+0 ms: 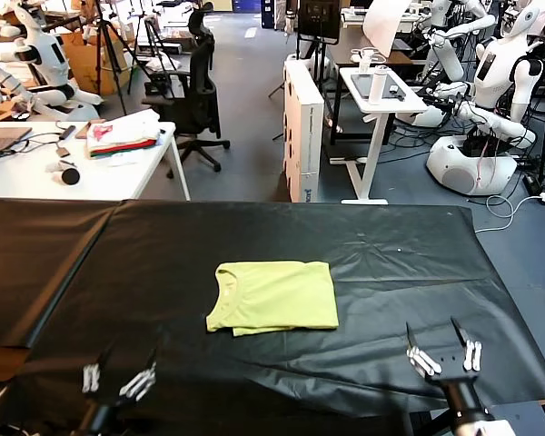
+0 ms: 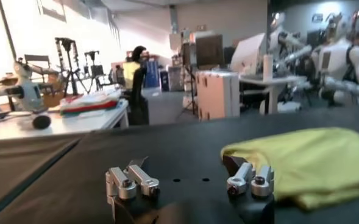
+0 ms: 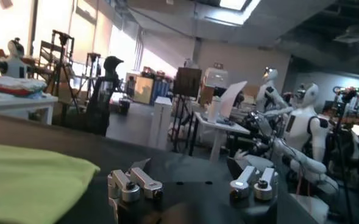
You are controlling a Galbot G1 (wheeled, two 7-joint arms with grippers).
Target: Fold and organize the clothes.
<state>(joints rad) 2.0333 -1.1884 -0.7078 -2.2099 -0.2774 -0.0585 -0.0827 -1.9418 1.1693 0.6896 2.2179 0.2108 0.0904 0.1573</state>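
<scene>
- Head view: the lime T-shirt (image 1: 274,296) looks pretty much folded already. It's a neat rectangle lying flat in the middle of the black-covered worktop (image 1: 391,263), collar end toward the robot's left, with a lower layer peeking out along the near edge. The left gripper (image 1: 118,377) sits low at the near-left edge and the right gripper (image 1: 445,352) at the near-right, both well apart from the shirt, fingers spread and holding nothing. My guess is folding is done; what's left, if anything, is a final tidy or moving it somewhere. No white print showing, so I'd guess it's folded inside or face down.
- Left wrist view: the left gripper (image 2: 191,182) has its fingers (image 2: 132,181) apart and empty. The T-shirt (image 2: 313,161) sits near, off to one side, and from this low angle you can actually see the stacked thickness of the fold, which the head view flattens out. Also shows a white side table (image 2: 57,122) with a pile of fabric (image 2: 91,100) on it.
- Right wrist view: the right gripper (image 3: 191,185) is also wide open with nothing between the fingers (image 3: 135,182). Only a rounded corner of the T-shirt (image 3: 30,179) shows. You do get the other white robots (image 3: 304,128) behind, but can't judge the fold from here.
</scene>
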